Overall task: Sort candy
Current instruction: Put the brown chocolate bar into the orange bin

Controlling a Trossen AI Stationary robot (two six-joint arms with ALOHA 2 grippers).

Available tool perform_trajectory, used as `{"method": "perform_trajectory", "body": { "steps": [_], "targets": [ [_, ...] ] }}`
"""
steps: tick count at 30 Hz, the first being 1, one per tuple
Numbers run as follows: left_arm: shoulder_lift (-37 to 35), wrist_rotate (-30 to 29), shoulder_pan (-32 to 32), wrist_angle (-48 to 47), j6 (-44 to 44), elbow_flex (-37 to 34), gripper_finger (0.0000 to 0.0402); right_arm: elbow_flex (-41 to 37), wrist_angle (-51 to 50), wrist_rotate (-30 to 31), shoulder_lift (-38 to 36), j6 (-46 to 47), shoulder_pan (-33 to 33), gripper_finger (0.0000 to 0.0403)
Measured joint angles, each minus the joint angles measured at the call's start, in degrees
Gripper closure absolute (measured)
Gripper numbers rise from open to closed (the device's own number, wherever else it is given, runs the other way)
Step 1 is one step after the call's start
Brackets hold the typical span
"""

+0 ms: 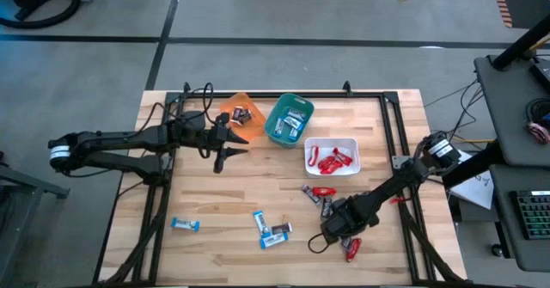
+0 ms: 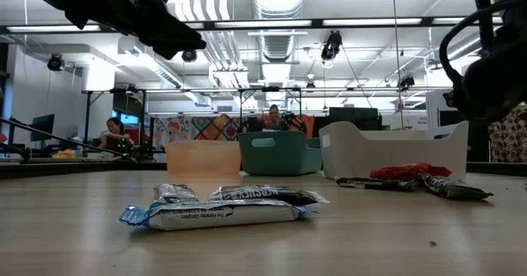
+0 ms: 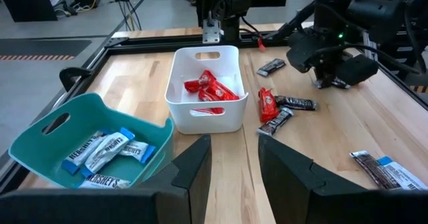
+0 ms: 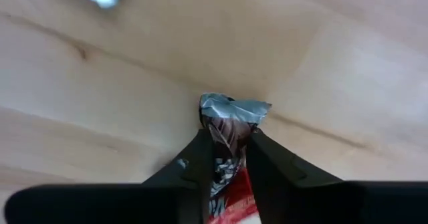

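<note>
My right gripper [image 1: 331,230] is low over the table's near right part and shut on a dark brown candy [image 4: 226,154]. My left gripper [image 1: 225,150] hovers open beside the orange bin [image 1: 239,114], touching nothing; in its wrist view [image 3: 234,157] the fingers stand apart. Loose candy lies flat on the wood. There is a blue-and-white bar [image 1: 185,225], a cluster of two blue-and-white bars and a dark one [image 1: 272,229], red and dark bars [image 1: 320,193] and a red one [image 1: 351,250]. The teal bin [image 1: 290,120] holds blue-and-white bars, the white bin [image 1: 332,156] red ones. My right gripper pinches the dark brown candy between its two fingers [image 4: 194,160], which come from above and point down at the table. The bar lies along the fingers, and its crimped silver end [image 4: 234,109] sticks out past the fingertips. I cannot tell whether that end touches the wood.
The three bins stand in a row at the table's far middle. A black rail frame [image 1: 284,94] runs around the table's edges. Bare wood [image 1: 215,193] lies between the left gripper and the near candies. People sit in the room [image 2: 272,115] beyond the table.
</note>
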Motion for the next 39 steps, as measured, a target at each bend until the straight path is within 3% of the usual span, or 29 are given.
{"method": "perform_trajectory", "body": {
  "steps": [10, 13, 19, 23, 27, 30, 32, 35, 39],
  "targets": [
    [0.09, 0.01, 0.00, 0.03, 0.00, 0.00, 0.0294, -0.13, -0.27, 4.06, -6.17, -1.96, -0.07, 0.0344],
    [0.11, 0.45, 0.01, 0.04, -0.60, 0.00, 0.0294, -0.13, 0.43, 7.65, -9.87, -5.58, -0.07, 0.0344],
    [0.12, 8.26, -0.05, 1.51, -2.09, 0.00, 0.0294, -0.04, 7.84, 27.54, -16.77, -20.59, -1.35, 0.0344],
    [0.14, 10.95, -0.45, 6.83, -5.10, -0.99, 0.0294, -0.04, 14.03, 41.28, -18.77, -37.58, -3.23, 0.0344],
    [0.14, 10.97, -0.79, 14.15, -7.81, -3.62, 0.0294, -0.04, 24.90, 48.58, -18.26, -59.25, -5.62, 0.0344],
    [0.14, 10.97, -0.81, 17.93, -10.37, -5.16, 0.0294, -0.04, 35.11, 49.22, -16.51, -74.24, -7.89, 0.0344],
    [0.14, 10.97, -0.92, 20.46, -11.69, -6.27, 0.0294, -0.10, 41.94, 46.42, -15.55, -83.26, -9.73, 0.0344],
    [0.14, 10.97, -1.60, 24.46, -13.32, -8.05, 0.0294, -0.11, 52.16, 36.62, -14.66, -93.66, -13.30, 0.0344],
    [0.18, 10.97, -3.74, 27.65, -13.93, -8.81, 0.0287, -0.07, 60.47, 24.44, -12.92, -100.80, -18.28, 0.0344]
  ]
}}
